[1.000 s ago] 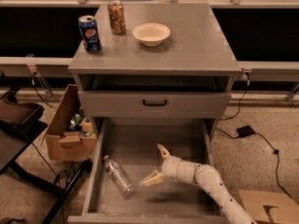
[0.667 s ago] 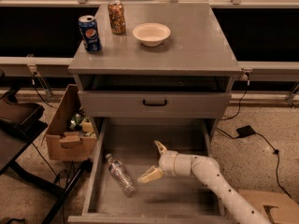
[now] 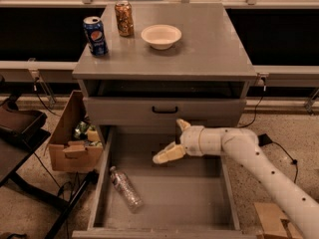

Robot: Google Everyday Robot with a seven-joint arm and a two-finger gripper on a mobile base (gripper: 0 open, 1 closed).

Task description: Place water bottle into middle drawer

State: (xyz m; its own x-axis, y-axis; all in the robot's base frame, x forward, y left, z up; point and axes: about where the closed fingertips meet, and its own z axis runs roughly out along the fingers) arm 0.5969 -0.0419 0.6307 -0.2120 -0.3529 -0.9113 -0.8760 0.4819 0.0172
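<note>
The water bottle (image 3: 125, 188) lies on its side on the floor of the open middle drawer (image 3: 199, 198), near the left wall, cap toward the back. My gripper (image 3: 172, 139) hovers over the back middle of the drawer, just below the shut drawer front with the black handle (image 3: 164, 110). It is open and empty, with one cream finger (image 3: 169, 154) pointing down-left and the other (image 3: 182, 125) pointing up. The gripper is up and to the right of the bottle, well apart from it.
On the cabinet top stand a blue Pepsi can (image 3: 95, 35), a gold-brown can (image 3: 124, 18) and a white bowl (image 3: 161, 36). A cardboard box (image 3: 72, 141) with items sits on the floor to the left. A black stand (image 3: 20, 133) is further left.
My gripper has risen. The bottle lies where it was.
</note>
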